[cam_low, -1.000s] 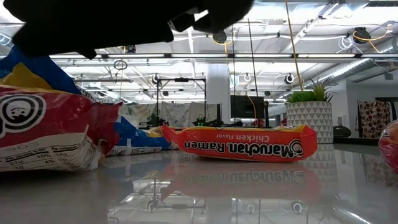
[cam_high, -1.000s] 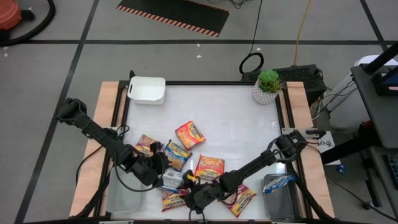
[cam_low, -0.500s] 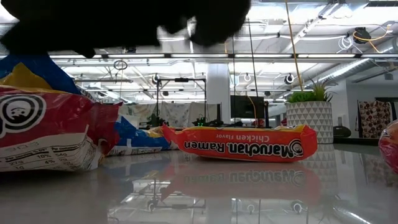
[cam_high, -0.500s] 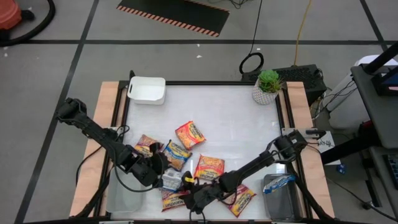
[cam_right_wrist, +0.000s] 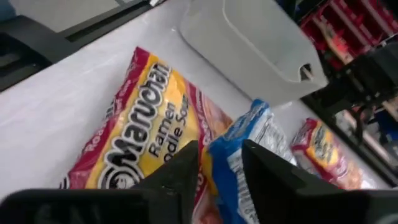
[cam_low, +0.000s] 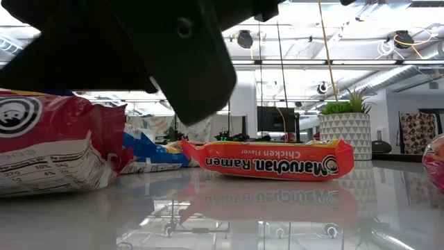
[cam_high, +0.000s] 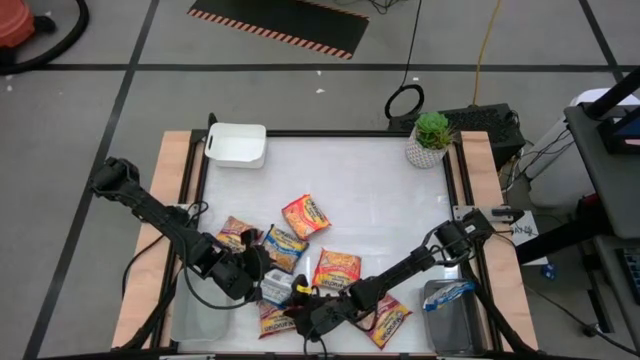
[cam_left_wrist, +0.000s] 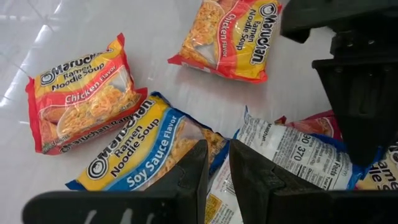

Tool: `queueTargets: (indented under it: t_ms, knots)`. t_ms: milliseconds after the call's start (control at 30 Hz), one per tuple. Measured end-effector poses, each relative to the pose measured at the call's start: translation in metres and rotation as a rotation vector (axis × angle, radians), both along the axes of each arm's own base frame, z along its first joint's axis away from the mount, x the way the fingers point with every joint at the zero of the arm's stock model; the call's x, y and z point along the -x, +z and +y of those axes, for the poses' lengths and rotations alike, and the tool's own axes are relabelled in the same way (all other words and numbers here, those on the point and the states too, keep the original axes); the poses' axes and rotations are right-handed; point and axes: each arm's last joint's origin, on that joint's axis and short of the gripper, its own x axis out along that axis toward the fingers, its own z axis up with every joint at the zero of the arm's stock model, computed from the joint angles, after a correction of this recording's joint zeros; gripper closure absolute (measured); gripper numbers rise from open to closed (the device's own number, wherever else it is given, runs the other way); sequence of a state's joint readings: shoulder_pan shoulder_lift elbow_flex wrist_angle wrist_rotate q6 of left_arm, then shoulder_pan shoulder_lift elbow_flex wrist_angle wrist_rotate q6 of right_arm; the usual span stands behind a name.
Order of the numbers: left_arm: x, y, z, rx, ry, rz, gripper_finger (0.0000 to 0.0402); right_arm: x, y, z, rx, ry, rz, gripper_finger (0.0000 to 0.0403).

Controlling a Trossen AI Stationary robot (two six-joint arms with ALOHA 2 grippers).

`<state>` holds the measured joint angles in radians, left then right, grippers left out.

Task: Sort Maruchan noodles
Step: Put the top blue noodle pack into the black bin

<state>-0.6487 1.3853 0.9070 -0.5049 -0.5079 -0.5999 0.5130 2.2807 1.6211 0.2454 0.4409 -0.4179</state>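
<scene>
The white table (cam_high: 370,190) carries a heap of Maruchan noodles (cam_high: 300,255) near its front edge, with both arms crowding over it. The left gripper (cam_left_wrist: 214,165) pinches a blue-edged packet (cam_left_wrist: 140,152), fingers nearly together. The right gripper (cam_right_wrist: 221,165) straddles the same packet (cam_right_wrist: 245,140); whether it actually grips, I cannot tell.

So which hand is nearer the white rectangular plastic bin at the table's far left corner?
Left. The left hand is on the white rectangular plastic bin's side, though well short of it; the right hand is farther.
</scene>
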Motion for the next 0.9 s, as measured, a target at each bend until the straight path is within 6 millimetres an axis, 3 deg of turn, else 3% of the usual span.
queueTargets:
  t_ms: [300,433,533,767,900]
  knots:
    - [0.000,0.000,0.000,0.003,0.003,-0.001,0.0332,-0.001,-0.003,-0.006,-0.030,-0.013,0.041,0.0388]
    - [0.000,0.000,0.000,0.003,0.004,-0.001,0.0332,0.000,-0.002,-0.005,-0.004,-0.036,0.030,0.0399]
    - [0.000,0.000,0.000,0.005,0.005,-0.001,0.0332,0.006,0.013,-0.005,0.050,-0.066,0.035,0.0402]
    - [-0.001,0.001,-0.001,0.028,0.025,-0.017,0.0332,0.026,0.075,-0.014,0.028,-0.112,0.025,0.0402]
    - [-0.005,0.005,-0.002,0.026,0.058,-0.094,0.0332,0.035,0.100,-0.018,0.004,-0.154,-0.016,0.0403]
